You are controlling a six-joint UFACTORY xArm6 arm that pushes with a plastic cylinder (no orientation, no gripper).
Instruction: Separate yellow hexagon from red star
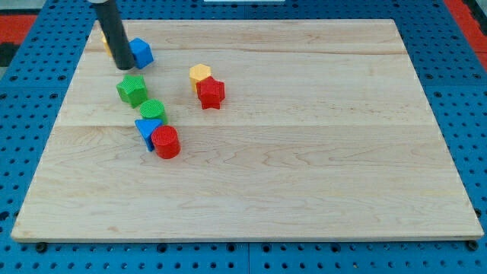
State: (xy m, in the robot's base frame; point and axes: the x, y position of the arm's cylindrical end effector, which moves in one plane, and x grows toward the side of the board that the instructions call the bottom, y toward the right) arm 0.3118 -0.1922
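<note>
Camera view: yellow hexagon [199, 73] touching red star [211, 93], sitting just above and slightly to the view's left of it, on the table [319, 152]. My tip [125, 67] well to the view's left of the hexagon, at about its height; no hand on this rod, so nothing open or closed. Blue block [141, 52] touching the rod's right. Green star-like block [132, 90], green cylinder [153, 111], blue triangle [147, 131], red cylinder [165, 141] below-left of the hexagon, probably clear of a straight sweep.

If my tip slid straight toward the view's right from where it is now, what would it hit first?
Almost at once, the blue block: my tip sits right beside it, on its left. Whether they already touch is unclear.
</note>
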